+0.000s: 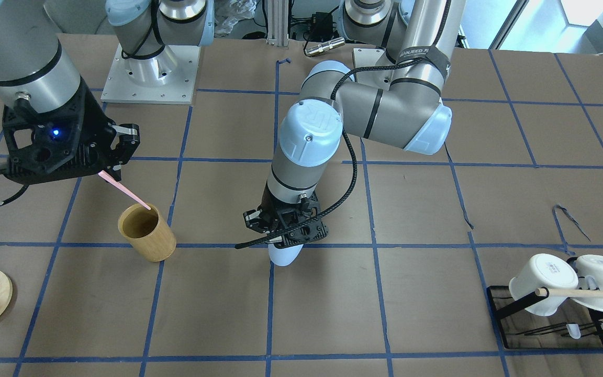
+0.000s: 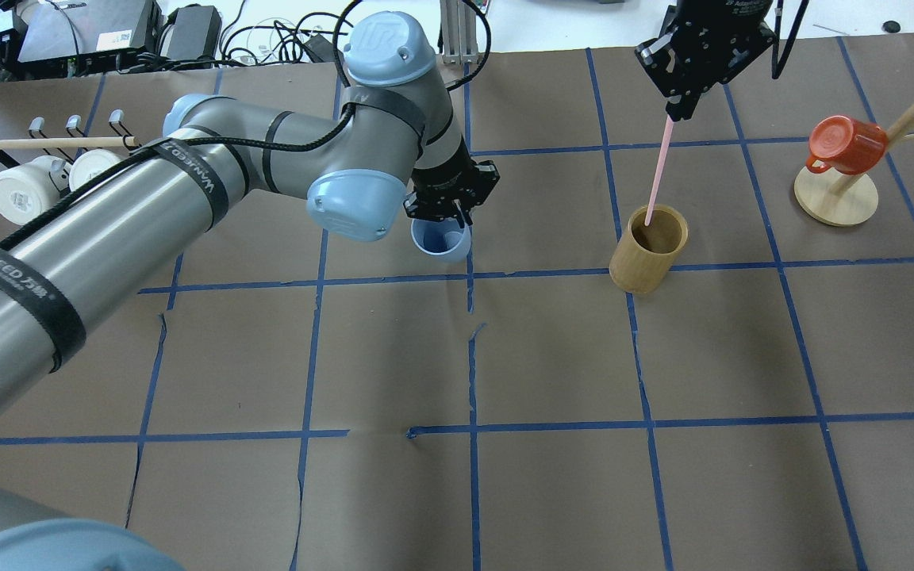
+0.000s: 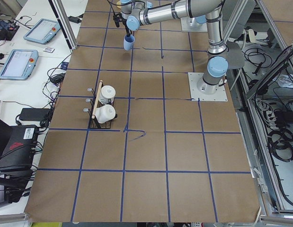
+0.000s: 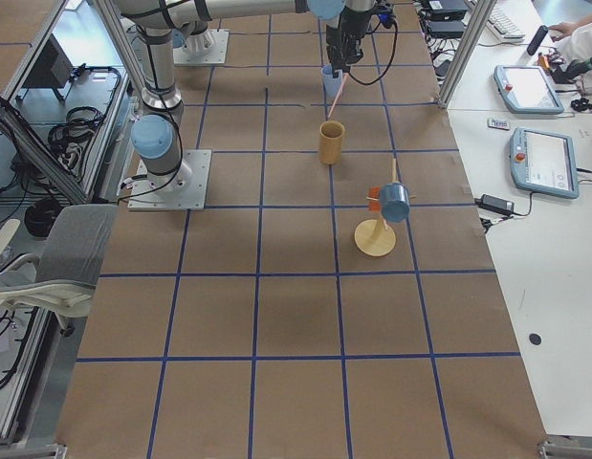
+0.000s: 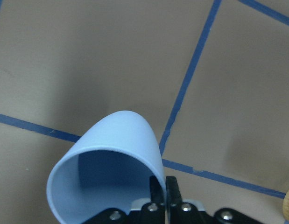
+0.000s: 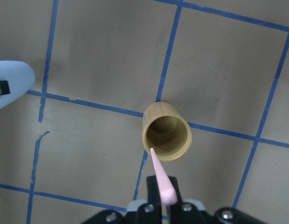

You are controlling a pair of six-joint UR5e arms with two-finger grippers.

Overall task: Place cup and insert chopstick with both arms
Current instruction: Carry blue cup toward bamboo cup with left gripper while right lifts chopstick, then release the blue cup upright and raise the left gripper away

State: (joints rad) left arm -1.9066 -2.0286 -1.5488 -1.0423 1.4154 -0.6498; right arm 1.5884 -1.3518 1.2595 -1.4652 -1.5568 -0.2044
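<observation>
Writing: a "UR" logo (image 2: 388, 36) sat on a blue joint cap of the left arm (image 2: 108, 238). The black strap (image 2: 207, 182) round that arm read "WANJEED", plus some characters I couldn't make out.
Mug print: one of the white mugs (image 1: 542, 283) had small print on its base, way too tiny to read.
Left gripper (image 5: 163, 183): its fingers (image 5: 156, 186) were clamped on the wall of the cup (image 5: 121, 135), one inside and one outside.
Cup: pale blue and tilted, with its mouth toward the wrist camera. It hung from the left gripper over a blue tape line near the middle of the desk (image 2: 552, 357). Couldn't tell if it touched the desk.
Right gripper (image 6: 161, 196): fingers pinched together on the thick end of the chopstick (image 6: 160, 179).
Chopstick: pink, slanting down from the right gripper, with its thin tip right at the mouth of the holder (image 2: 639, 270). Whether it was past the rim was hard to call.
Holder: a bamboo tube, upright on the desk by a tape crossing, well apart from the cup.
Hard to see: in the front view the left wrist covered most of the cup, so only its rounded bottom poked out. In the side views both grippers were tiny.
Edges: the white mugs hung on a black rack (image 1: 500, 309), cut off at the frame edge. A red mug (image 2: 842, 143) hung on a wooden stand (image 2: 834, 198).
</observation>
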